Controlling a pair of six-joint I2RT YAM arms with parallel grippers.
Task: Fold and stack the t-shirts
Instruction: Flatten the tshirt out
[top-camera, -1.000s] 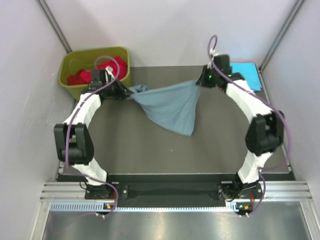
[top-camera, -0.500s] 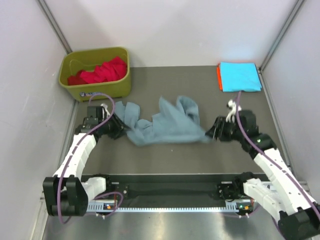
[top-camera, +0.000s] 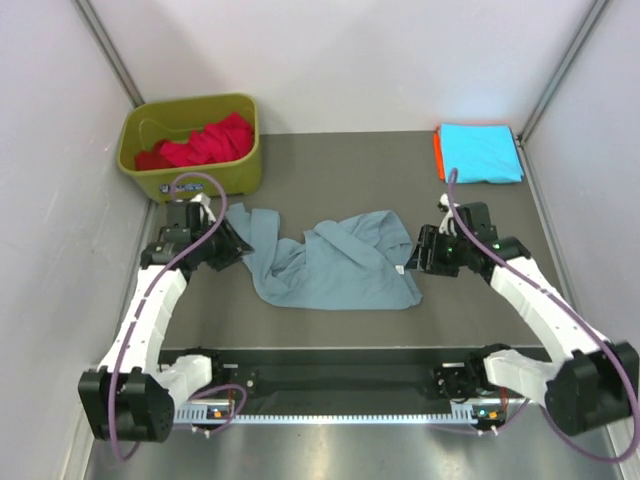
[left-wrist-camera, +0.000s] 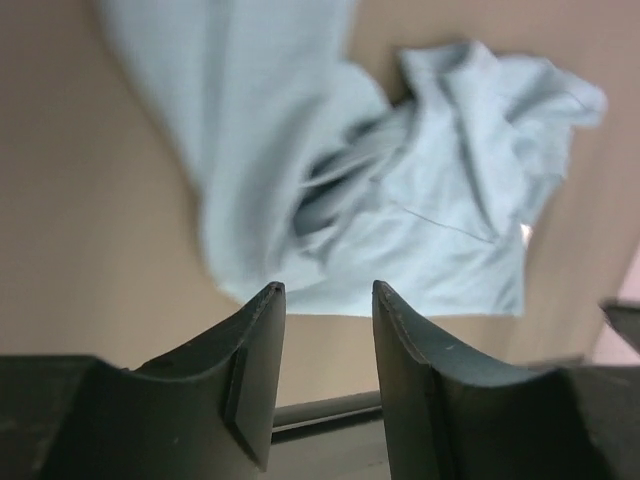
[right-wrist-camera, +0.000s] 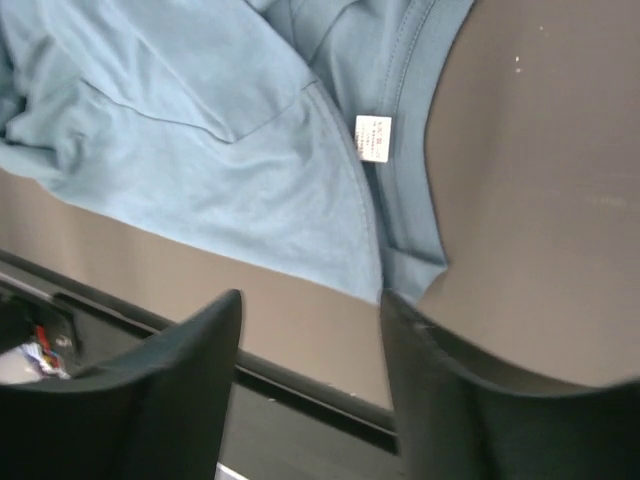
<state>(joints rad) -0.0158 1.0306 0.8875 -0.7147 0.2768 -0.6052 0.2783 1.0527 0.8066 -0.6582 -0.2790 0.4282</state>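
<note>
Grey-blue t-shirt (top-camera: 335, 268) lies rumpled on the bench (top-camera: 330, 165); we see left claw (top-camera: 236, 254) and right claw (top-camera: 415, 262) flanking it, both spread.

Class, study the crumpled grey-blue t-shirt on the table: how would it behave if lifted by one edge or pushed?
The grey-blue t-shirt would probably flop and drape: it lies in soft folds and wrinkles. It likely weighs little for its spread, being thin cloth. Pushed, it would probably bunch up on the table rather than slide whole.
</note>
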